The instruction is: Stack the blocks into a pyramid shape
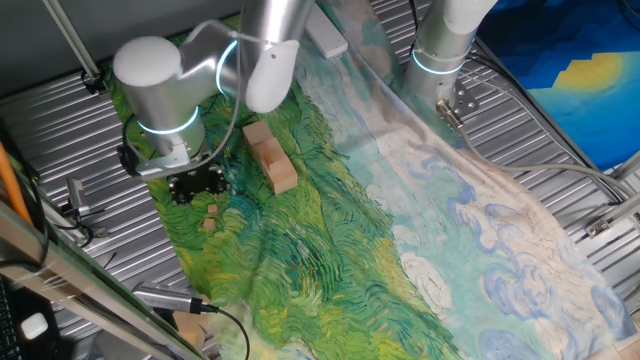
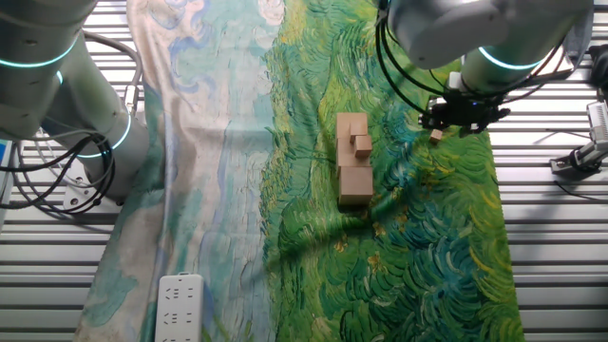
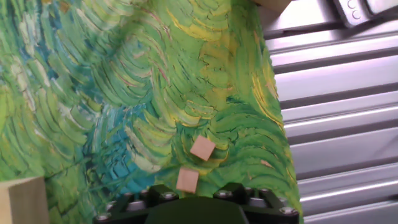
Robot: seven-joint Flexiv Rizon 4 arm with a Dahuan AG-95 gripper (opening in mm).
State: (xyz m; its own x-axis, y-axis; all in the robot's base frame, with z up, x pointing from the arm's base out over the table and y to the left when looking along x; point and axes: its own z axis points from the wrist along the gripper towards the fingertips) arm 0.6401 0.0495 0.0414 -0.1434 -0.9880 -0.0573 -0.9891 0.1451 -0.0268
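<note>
Three larger blocks lie in a row on the green part of the painted cloth, with a smaller block on top of the row. Two small blocks rest loose on the cloth near its edge. My gripper hovers just over them, and the nearer small block shows between its wide-apart jaws with gaps on both sides. The jaws stand open and hold nothing. In one fixed view the gripper is left of the row, and the two small blocks lie just in front of it.
The cloth's edge runs close beside the small blocks, with ribbed metal table beyond. A second arm's base stands at the back. A white power strip lies on the cloth's pale end. A tan piece sits off the cloth.
</note>
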